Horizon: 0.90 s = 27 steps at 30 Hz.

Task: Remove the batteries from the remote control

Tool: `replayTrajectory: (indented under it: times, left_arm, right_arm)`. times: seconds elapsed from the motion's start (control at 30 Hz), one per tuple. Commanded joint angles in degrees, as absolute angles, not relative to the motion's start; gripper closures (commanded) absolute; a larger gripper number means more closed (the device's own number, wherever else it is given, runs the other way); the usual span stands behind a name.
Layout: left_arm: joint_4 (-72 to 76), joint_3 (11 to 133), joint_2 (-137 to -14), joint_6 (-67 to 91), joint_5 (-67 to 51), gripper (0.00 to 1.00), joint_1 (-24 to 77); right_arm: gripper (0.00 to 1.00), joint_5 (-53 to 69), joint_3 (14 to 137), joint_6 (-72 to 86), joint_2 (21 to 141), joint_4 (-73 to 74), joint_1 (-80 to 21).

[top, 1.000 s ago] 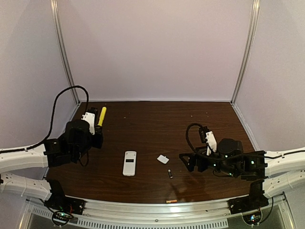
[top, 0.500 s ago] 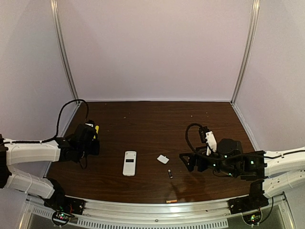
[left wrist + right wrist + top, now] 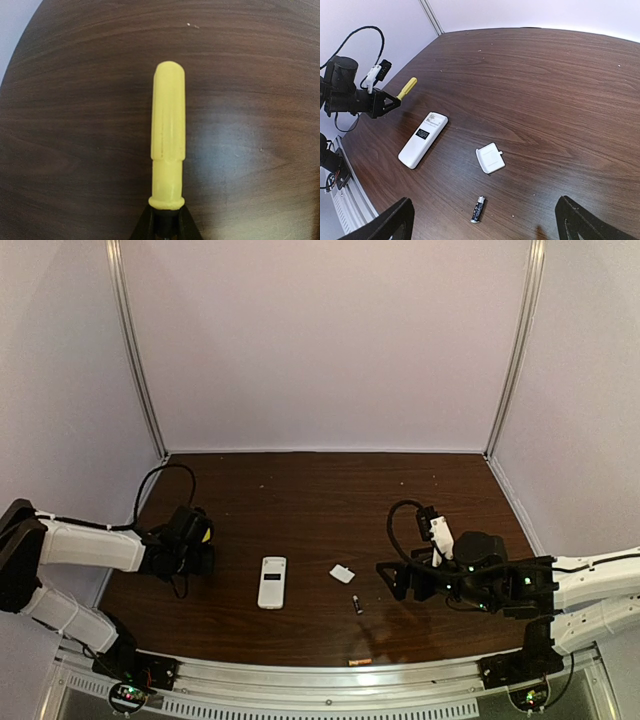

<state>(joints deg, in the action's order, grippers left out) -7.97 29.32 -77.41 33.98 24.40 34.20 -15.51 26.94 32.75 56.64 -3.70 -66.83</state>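
1. My left gripper (image 3: pixel 167 227) is pinched almost shut on the screwdriver (image 3: pixel 168 135). It grips just below the yellow handle, which juts out ahead of the jaws.
2. My right gripper (image 3: pixel 392 578) stands wide open and holds nothing.
3. The remote (image 3: pixel 271 582) lies flat with its back up, near the left gripper on its right side and well apart from the right gripper.
4. One battery (image 3: pixel 478 209) lies loose just ahead of the right gripper, between its spread fingers. The cover (image 3: pixel 490 158) sits a little beyond it.
5. Risks as I judge them:
   - The battery is a small cylinder, so a glancing finger could roll it toward the near edge.
   - The grip on the screwdriver is narrow, so it may pivot if I press with it.
   - Sweeping the handle sideways could shove the remote.
   - The remote's back faces up, but I cannot tell whether a cell remains inside.
6. Count: one remote, one cover, one screwdriver and one battery for certain. An orange speck (image 3: pixel 360 662) at the near edge may be the second battery, but it is too small to tell.
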Motion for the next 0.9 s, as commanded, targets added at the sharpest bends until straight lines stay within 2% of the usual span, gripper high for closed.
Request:
replayTrajectory:
  times: [0.0,0.4,0.6,0.77,0.87]
  left_arm:
    - [-5.0,31.2,-80.7,34.7,18.0,1.0,32.3]
    - [-4.2,32.3,-85.9,34.9,17.2,0.99,30.4]
    - [-4.4,32.3,-85.5,35.2,17.7,0.86,30.4]
    - [-4.4,32.2,-85.3,35.0,17.4,0.7,30.4]
    - [-4.4,32.2,-85.1,34.9,17.1,0.66,30.4]
  right_arm:
    - [0.0,-17.3,26.6,32.0,57.0,-2.4,-66.6]
    - [0.0,-17.9,26.8,31.8,56.9,-1.8,-66.7]
    - [0.0,-17.9,26.8,31.8,57.0,-1.7,-66.7]
    - [0.0,-17.9,26.8,31.8,56.9,-1.7,-66.6]
    - [0.0,-17.9,26.7,31.8,57.0,-1.8,-66.6]
